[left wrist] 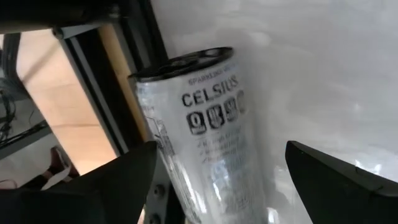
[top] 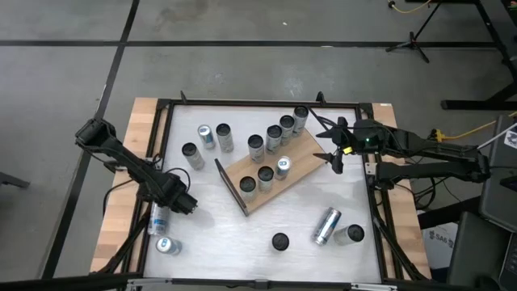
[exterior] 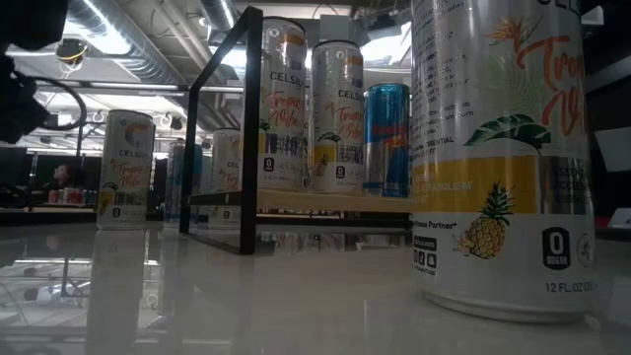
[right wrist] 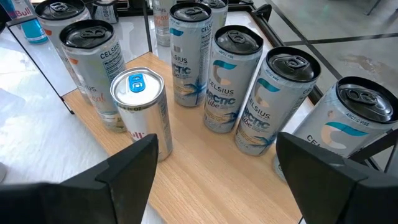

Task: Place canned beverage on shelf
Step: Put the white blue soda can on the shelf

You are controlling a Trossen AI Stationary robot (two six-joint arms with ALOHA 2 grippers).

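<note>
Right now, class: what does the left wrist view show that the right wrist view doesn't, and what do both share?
Only the left wrist view: one Celsius can lying on the white table between the left gripper and its open fingers, beside the black frame.
Only the right wrist view: the shelf with upright cans, among them a blue-topped can, ahead of the open right gripper.
Both: Celsius cans and dark fingers.

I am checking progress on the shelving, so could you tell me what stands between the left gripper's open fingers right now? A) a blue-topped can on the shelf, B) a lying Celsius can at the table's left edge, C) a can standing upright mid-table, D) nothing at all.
B: the left gripper is open around a lying Celsius can beside the table's left frame.
</note>
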